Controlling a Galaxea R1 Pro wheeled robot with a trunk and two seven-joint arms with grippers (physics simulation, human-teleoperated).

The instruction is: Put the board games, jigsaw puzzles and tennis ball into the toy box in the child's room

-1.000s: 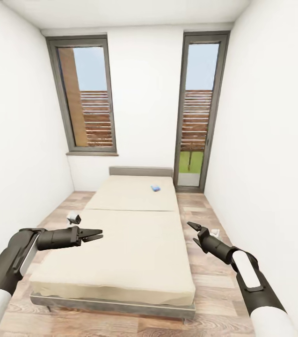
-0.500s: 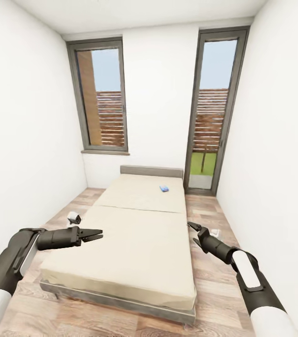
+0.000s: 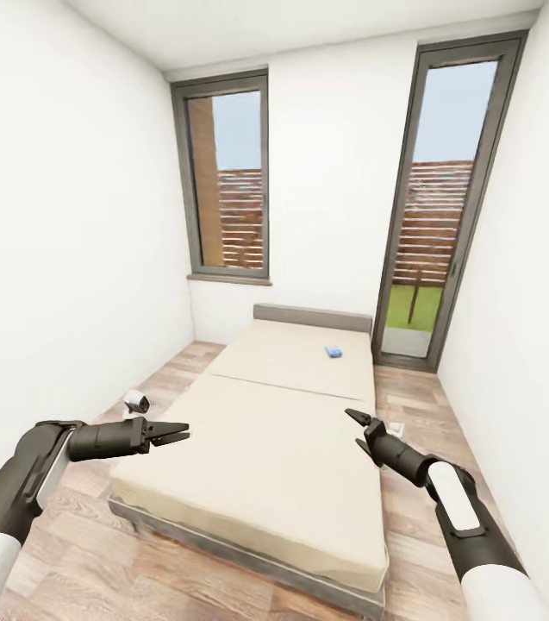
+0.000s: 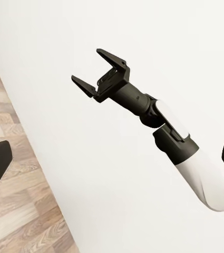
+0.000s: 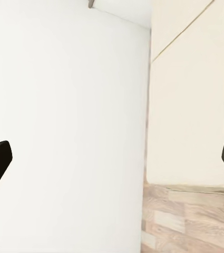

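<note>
1. In the head view, the bed (image 3: 283,431) is seen at centre, with a small blue object (image 3: 333,351) near its far end.
2. The left gripper (image 3: 173,430) and right gripper (image 3: 356,429) are held empty, jaws parted.
3. In the left wrist view, the right gripper's spread jaws are shown against the white wall (image 4: 90,158).

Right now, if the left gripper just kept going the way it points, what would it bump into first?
Probably the right gripper: the left gripper points sideways above the bed, and its wrist view looks straight at that open claw, with white wall behind. Depth is unclear.

I can't read any text, label, brand, number or sign from here. The small blue thing (image 3: 333,351) lying on the bed (image 3: 283,431) is too small for me to make out any print on it.
</note>
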